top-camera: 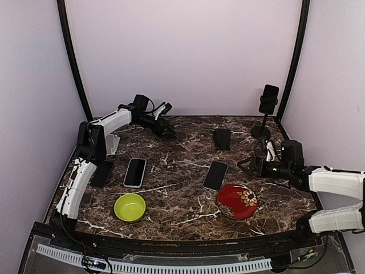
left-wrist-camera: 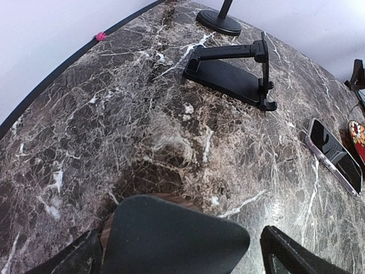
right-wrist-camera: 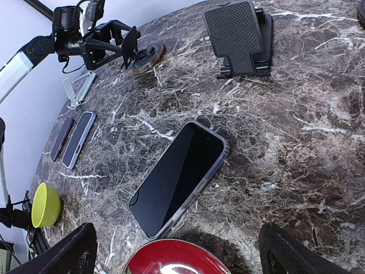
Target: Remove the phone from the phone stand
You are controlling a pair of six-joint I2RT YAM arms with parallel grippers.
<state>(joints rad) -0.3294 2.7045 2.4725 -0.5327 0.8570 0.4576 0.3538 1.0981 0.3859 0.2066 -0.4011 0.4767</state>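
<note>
A black phone [top-camera: 268, 99] is clamped upright at the top of a pole stand [top-camera: 262, 132] in the back right corner. The stand's round base also shows in the left wrist view [left-wrist-camera: 219, 23]. My left gripper [top-camera: 166, 129] is at the back left, open, its fingers [left-wrist-camera: 288, 254] either side of a black pad on a round wooden base [left-wrist-camera: 171, 237]. My right gripper [top-camera: 250, 165] is open and empty, low over the table, in front of the pole stand. Below it lie a loose phone [right-wrist-camera: 179, 177] and a red bowl [right-wrist-camera: 177, 258].
An empty black folding stand [top-camera: 222, 138] sits at the back middle. Two more phones [top-camera: 135, 172] [top-camera: 102, 173] lie at the left, with a green bowl [top-camera: 130, 206] in front of them. A small white stand [right-wrist-camera: 77, 91] is by the left arm.
</note>
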